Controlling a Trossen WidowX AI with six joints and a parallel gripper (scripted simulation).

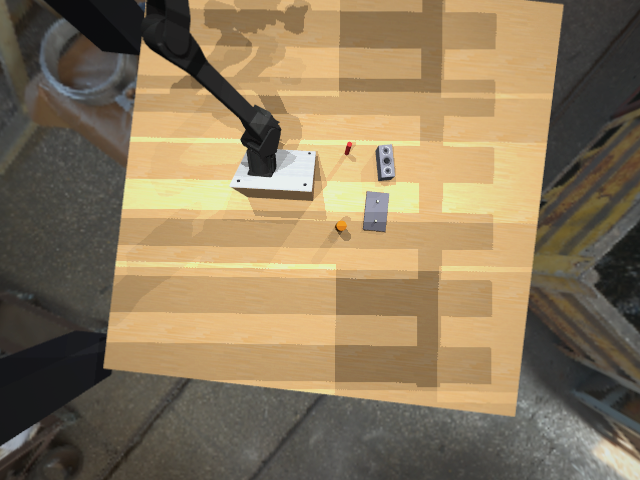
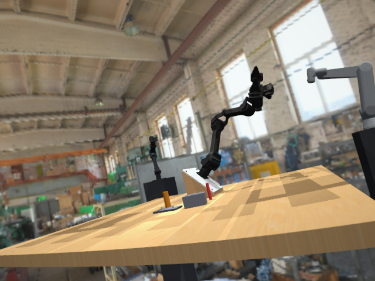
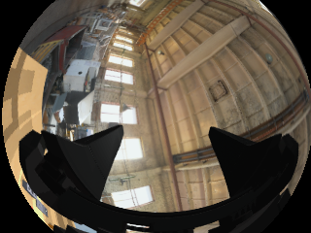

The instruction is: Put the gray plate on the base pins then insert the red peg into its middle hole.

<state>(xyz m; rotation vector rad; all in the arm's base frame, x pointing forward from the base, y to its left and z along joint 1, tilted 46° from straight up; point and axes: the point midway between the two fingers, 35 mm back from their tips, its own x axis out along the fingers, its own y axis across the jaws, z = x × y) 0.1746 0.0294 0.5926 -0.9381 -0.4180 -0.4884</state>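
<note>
The gray plate [image 1: 385, 161] [image 2: 194, 200] with three holes lies on the table right of the arm's mount. The flat base [image 1: 376, 210] [image 2: 167, 209] with two small pins lies just in front of it, bare. The red peg [image 1: 348, 148] [image 2: 208, 191] stands upright between the mount and the plate. My gripper [image 2: 256, 74] [image 3: 167, 131] is open and empty. It is raised high above the table and points up at the ceiling, far from all the parts.
An orange peg [image 1: 341, 225] [image 2: 166, 198] stands upright next to the base. The arm's white wedge mount [image 1: 289, 180] [image 2: 193, 181] sits mid-table. A black stand [image 2: 159, 187] rises behind the table, and a gray camera arm [image 2: 364, 91] stands at the right.
</note>
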